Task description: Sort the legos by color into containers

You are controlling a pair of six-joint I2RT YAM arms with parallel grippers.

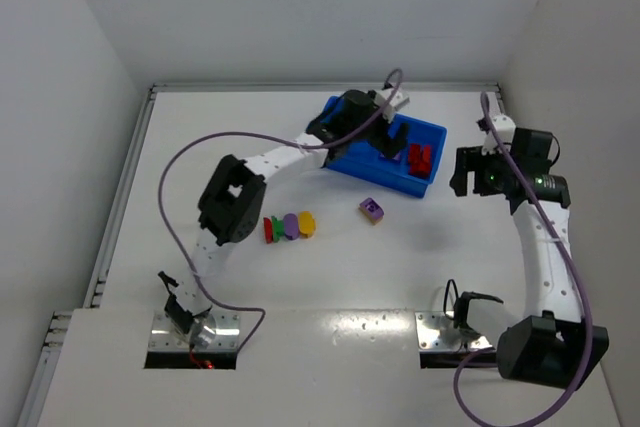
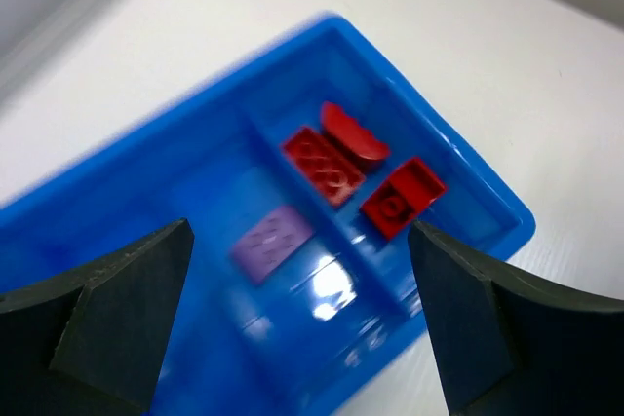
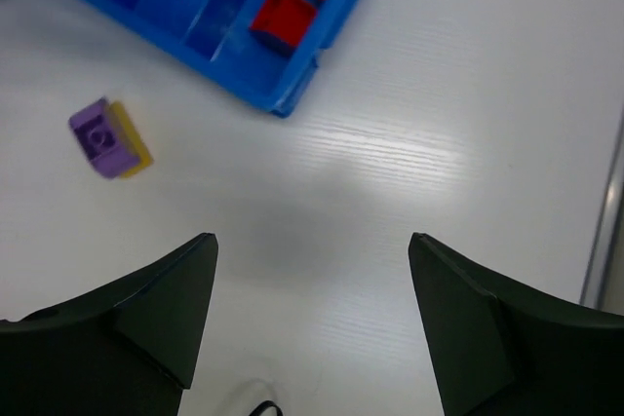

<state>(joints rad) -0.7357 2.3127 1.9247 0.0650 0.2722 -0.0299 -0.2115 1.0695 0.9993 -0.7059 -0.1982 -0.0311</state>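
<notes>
The blue bin [image 1: 350,162] lies at the back of the table, split by dividers. My left gripper [image 1: 388,135] hangs open over it with nothing between its fingers. In the left wrist view [image 2: 302,309] a purple brick [image 2: 271,241] lies in one compartment of the bin [image 2: 458,148]. Three red bricks [image 2: 336,158] lie in the end compartment. A purple and yellow stack [image 1: 372,210] sits on the table in front of the bin. My right gripper [image 3: 312,319] is open above bare table, to the right of that stack [image 3: 107,138].
A row of red, green, purple and yellow legos [image 1: 288,225] lies left of centre, beside the left arm's elbow. White walls enclose the table on three sides. A metal rail [image 3: 604,231] runs along the right edge.
</notes>
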